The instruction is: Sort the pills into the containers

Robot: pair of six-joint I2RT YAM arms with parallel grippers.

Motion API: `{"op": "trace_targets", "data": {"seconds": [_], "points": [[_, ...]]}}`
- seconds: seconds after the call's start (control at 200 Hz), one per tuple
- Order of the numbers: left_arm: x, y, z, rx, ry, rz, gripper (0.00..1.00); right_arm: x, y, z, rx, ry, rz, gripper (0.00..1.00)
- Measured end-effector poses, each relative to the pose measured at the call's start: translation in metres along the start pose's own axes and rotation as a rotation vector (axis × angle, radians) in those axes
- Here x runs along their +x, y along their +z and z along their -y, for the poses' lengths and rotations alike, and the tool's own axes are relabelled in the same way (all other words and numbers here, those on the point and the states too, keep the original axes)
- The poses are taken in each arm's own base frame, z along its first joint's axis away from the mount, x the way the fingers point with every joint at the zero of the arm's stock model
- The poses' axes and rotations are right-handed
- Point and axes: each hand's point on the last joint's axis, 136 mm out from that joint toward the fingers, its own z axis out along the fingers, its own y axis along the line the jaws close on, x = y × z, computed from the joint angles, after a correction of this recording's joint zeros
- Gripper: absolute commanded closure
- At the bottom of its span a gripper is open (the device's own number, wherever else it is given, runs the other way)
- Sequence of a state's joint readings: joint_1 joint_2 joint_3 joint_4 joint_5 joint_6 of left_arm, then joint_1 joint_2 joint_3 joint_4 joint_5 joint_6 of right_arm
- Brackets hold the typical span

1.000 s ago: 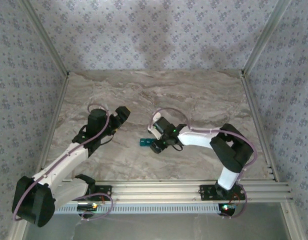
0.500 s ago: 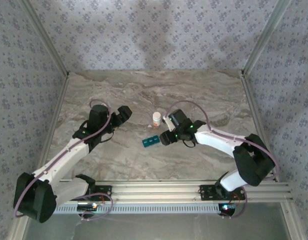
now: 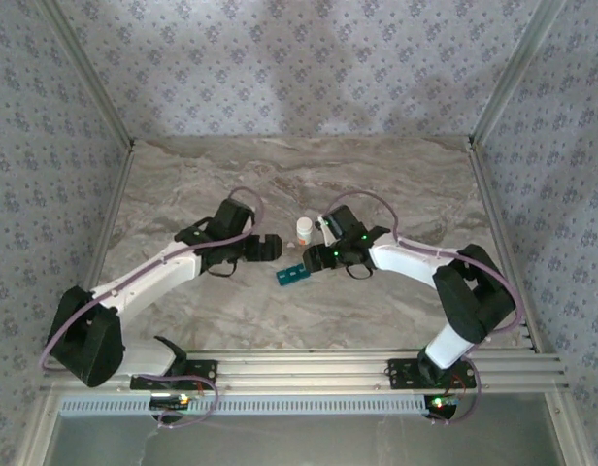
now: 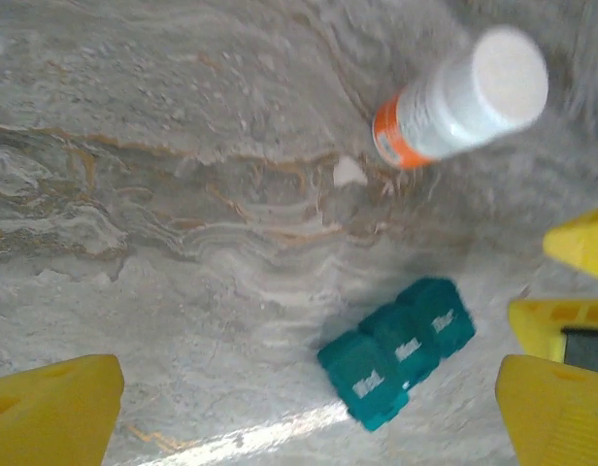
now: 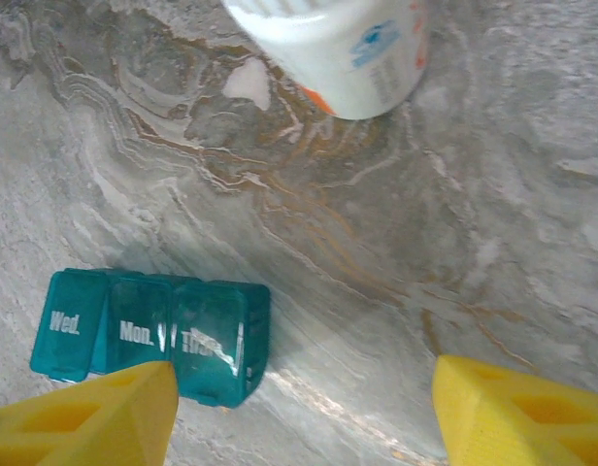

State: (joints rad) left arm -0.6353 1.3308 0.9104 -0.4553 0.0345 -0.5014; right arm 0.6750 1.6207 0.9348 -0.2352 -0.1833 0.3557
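Here, left gripper, right gripper spread empty; right-wrist view resolves day labels on containers.

The containers lie on the table between the left gripper and the right gripper. The bottle stands ahead of both grippers, apart from the containers.
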Motion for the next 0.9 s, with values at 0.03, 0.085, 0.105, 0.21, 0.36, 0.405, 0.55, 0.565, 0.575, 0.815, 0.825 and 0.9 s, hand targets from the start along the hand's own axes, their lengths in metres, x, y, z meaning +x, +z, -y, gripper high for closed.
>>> {"op": "trace_targets", "data": {"seconds": [0.03,0.085,0.105,0.21,0.36,0.405,0.55,0.565,0.575,0.815,0.825,0.9], "points": [[0.005,0.001,0.001,-0.009,0.030,-0.012,0.02,0.000,0.002,-0.002,-0.001,-0.004,-0.003,0.28],[0.014,0.003,0.003,-0.030,0.087,-0.037,0.02,0.000,0.005,-0.005,-0.003,-0.010,-0.007,0.28],[0.016,0.004,0.003,-0.036,0.104,-0.043,0.02,0.000,0.007,-0.006,-0.003,-0.011,-0.010,0.28],[0.028,0.006,0.006,-0.065,0.195,-0.070,0.02,0.004,0.013,-0.009,-0.004,-0.016,-0.027,0.28],[0.043,0.010,0.012,-0.101,0.312,-0.101,0.02,0.011,0.020,-0.007,0.003,-0.010,-0.051,0.28],[0.047,0.012,0.013,-0.113,0.343,-0.112,0.02,0.012,0.022,-0.006,0.009,-0.008,-0.056,0.28],[0.059,0.022,0.015,-0.138,0.415,-0.144,0.02,0.015,0.026,-0.003,0.021,-0.005,-0.067,0.28],[0.060,0.022,0.015,-0.139,0.420,-0.147,0.02,0.015,0.026,-0.002,0.022,-0.005,-0.068,0.28],[0.060,0.023,0.015,-0.140,0.424,-0.149,0.02,0.015,0.026,-0.002,0.022,-0.004,-0.068,0.28],[0.074,0.038,0.011,-0.177,0.484,-0.202,0.02,0.015,0.027,-0.002,0.026,0.002,-0.067,0.29],[0.074,0.038,0.011,-0.177,0.484,-0.203,0.02,0.015,0.027,-0.002,0.026,0.002,-0.068,0.29],[0.075,0.040,0.010,-0.181,0.490,-0.209,0.02,0.015,0.027,-0.002,0.025,0.001,-0.066,0.29]]}}
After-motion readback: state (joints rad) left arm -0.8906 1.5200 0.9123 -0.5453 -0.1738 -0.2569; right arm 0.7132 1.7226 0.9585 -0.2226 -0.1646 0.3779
